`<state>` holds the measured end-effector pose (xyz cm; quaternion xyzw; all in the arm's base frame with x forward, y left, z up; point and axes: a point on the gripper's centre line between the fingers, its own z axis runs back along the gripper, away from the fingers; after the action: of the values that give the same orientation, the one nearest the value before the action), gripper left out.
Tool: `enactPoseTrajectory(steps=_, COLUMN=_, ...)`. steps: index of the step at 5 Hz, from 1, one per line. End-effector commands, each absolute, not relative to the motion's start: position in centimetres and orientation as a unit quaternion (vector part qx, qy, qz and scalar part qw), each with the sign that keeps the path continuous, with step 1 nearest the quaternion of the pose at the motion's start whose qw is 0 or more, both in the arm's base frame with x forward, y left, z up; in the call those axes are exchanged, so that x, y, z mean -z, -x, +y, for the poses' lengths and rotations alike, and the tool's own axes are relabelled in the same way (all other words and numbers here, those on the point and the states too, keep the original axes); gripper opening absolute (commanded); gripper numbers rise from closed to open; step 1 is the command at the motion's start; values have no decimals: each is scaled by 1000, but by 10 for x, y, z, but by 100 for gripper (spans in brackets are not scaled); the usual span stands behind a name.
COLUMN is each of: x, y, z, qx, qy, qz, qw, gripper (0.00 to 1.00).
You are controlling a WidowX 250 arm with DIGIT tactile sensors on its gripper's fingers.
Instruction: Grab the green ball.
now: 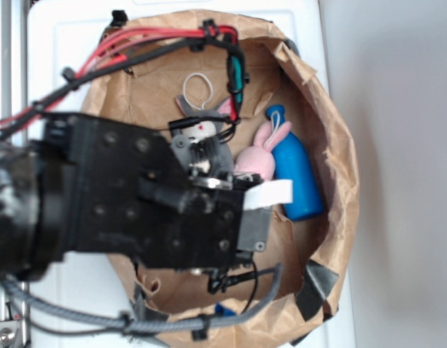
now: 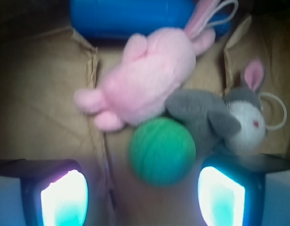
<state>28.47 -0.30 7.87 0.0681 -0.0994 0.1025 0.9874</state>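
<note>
The green ball [image 2: 162, 150] lies on the brown paper floor of a paper-lined basket [image 1: 339, 152], seen only in the wrist view; in the exterior view the arm hides it. It sits between the two fingers of the gripper [image 2: 142, 195], whose glowing pads [image 2: 64, 197] stand wide apart, one to each side of the ball and neither touching it; bare paper shows between the ball and the pad on the picture's left, while the other pad is closer to it. On its far side the ball is crowded: the pink plush bunny [image 2: 147, 82] lies touching or just beside its upper edge, and the grey plush bunny [image 2: 220, 117] lies against its upper right, the grey body reaching down nearly to the right pad. Beyond the pink bunny the blue bottle [image 2: 135, 16] lies on its side along the basket's wall. In the exterior view the bottle [image 1: 296, 177] rests near the basket's right rim with the pink bunny [image 1: 258, 156] just beside it and the grey bunny [image 1: 198, 134] toward the middle, partly under the black arm [image 1: 122, 203]. The open room is on the ball's left in the wrist view, a stretch of creased paper with a raised fold; the crumpled paper rim stands up all round the basket.
</note>
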Motion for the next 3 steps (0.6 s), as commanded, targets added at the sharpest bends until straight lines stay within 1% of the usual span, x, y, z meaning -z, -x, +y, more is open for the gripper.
enactPoseTrajectory(steps=1, x=-59, y=-302, z=6, qx=-96, qy=-105, qz=-104, qw=984, gripper=100)
enactPoseTrajectory(steps=2, x=-44, y=-299, z=15, qx=-87, qy=-135, qz=-88, qw=983, gripper=100)
enactPoseTrajectory(steps=3, x=-45, y=-296, z=19, qx=-89, qy=-149, qz=-97, qw=980, gripper=0)
